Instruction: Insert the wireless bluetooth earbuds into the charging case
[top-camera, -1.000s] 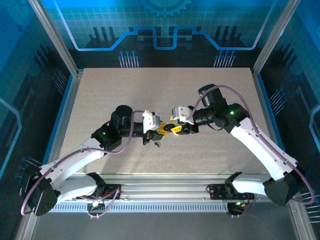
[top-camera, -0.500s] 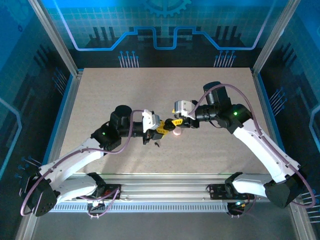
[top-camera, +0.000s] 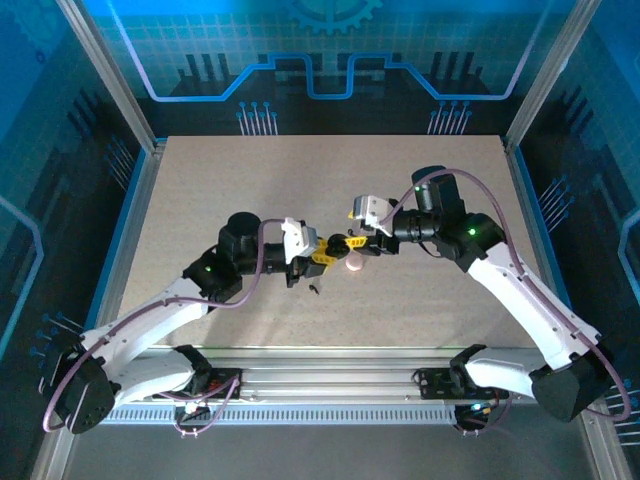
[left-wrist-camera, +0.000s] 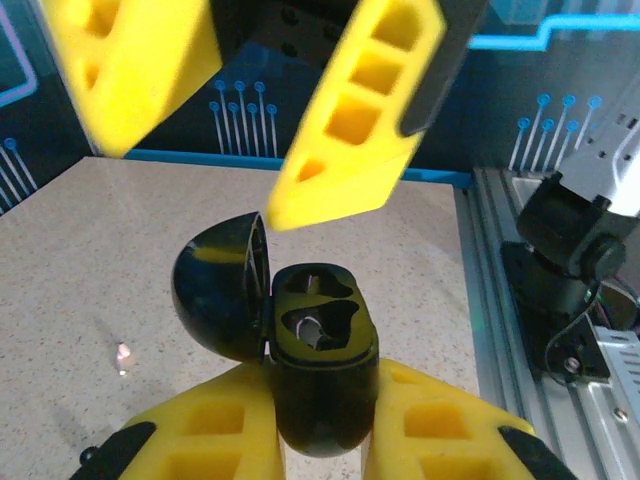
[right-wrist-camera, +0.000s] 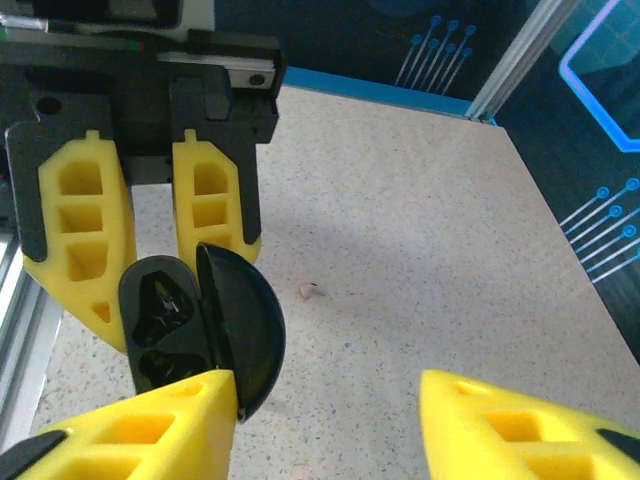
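Item: charging case (left-wrist-camera: 318, 345), lid (left-wrist-camera: 220, 290) open, clamped in left gripper (left-wrist-camera: 320, 410). Hazard: nearby right gripper (right-wrist-camera: 330, 420), jaws apart, knocking lid shut.

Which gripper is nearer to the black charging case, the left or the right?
Left. The left gripper is shut on the charging case, holding its body. The right gripper stands open just beyond it, one finger beside the open lid, not gripping it.

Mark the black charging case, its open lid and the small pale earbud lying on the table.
black charging case (left-wrist-camera: 322, 410): left wrist view, front of its body.
lid (left-wrist-camera: 220, 300): left wrist view, middle of its dome.
pale pink earbud (right-wrist-camera: 308, 291): right wrist view, its centre.
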